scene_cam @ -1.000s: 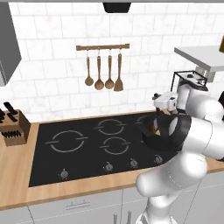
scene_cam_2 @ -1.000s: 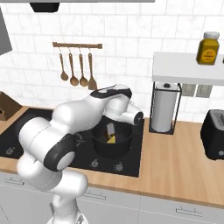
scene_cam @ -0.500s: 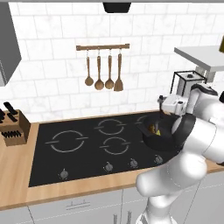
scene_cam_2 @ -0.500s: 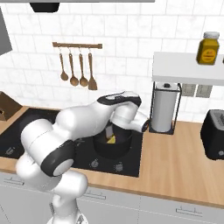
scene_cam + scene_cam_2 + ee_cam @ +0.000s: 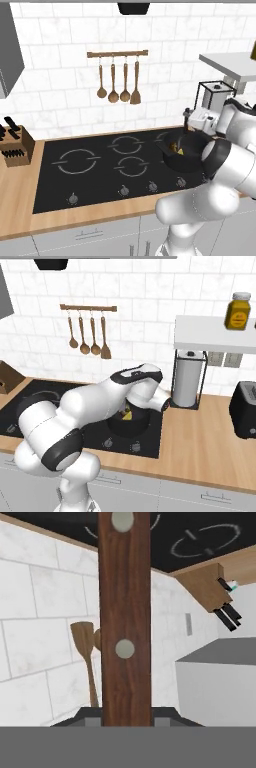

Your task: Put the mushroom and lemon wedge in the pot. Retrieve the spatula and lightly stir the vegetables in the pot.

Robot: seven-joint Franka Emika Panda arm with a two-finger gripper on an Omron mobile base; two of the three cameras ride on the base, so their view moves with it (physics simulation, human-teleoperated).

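Now we're into the stirring, by the look of it. The hand (image 5: 187, 120) sits just above the far rim of the pot (image 5: 184, 152), at the right end of the hob (image 5: 100, 172), and in the hand view a brown wooden handle with two pale rivets runs straight up the middle: that's the spatula (image 5: 124, 617), and we're clamped tight on its handle. The blade end we can't see from here; the arm covers most of the pot in the right base view.

Inside the pot there's yellow and a bit of brown, the vegetables (image 5: 176, 148), with the yellow showing again in the right base view at (image 5: 126, 415). So the lemon wedge and mushroom seem to be in already, though which small piece is which we can't tell.

To do this well, we judge it wants small, slow circles with the blade kept low in the pot, well inside the rim, so nothing gets flicked out onto the hob. Keep the handle close to upright and don't lean on the wall, or the pot may slide toward the paper towel holder (image 5: 214, 100) just beyond it on the counter (image 5: 210, 446). Light touch, keep the grip firm.
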